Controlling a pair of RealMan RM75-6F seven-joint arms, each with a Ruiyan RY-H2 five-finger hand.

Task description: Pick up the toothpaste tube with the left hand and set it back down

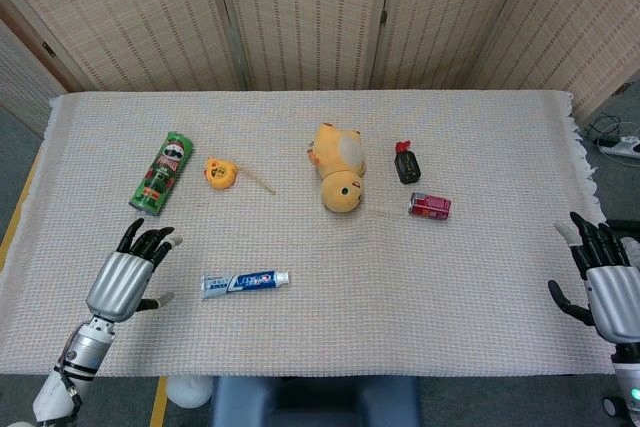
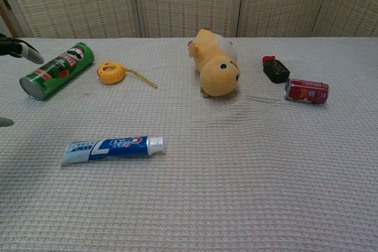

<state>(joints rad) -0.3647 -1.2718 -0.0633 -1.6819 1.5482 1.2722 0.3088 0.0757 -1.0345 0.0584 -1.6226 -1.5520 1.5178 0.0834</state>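
A matt, waffle-woven cloth covers the table beneath the glossy plastic toothpaste tube and metallic-backed left hand.

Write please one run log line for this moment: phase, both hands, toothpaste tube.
phase: approach | left hand: open, beside toothpaste tube, apart | right hand: open, at table edge | tube: flat on cloth

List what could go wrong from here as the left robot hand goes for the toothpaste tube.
1. The toothpaste tube lies flat on the woven cloth, so the fingers may snag the weave or slide the tube rather than get under it.
2. The left robot hand is open between the tube's flat end and the green chip can; a wide sweep might nudge the can, which lies on its side and could roll.
3. The tube looks soft, so a hard squeeze could deform it.
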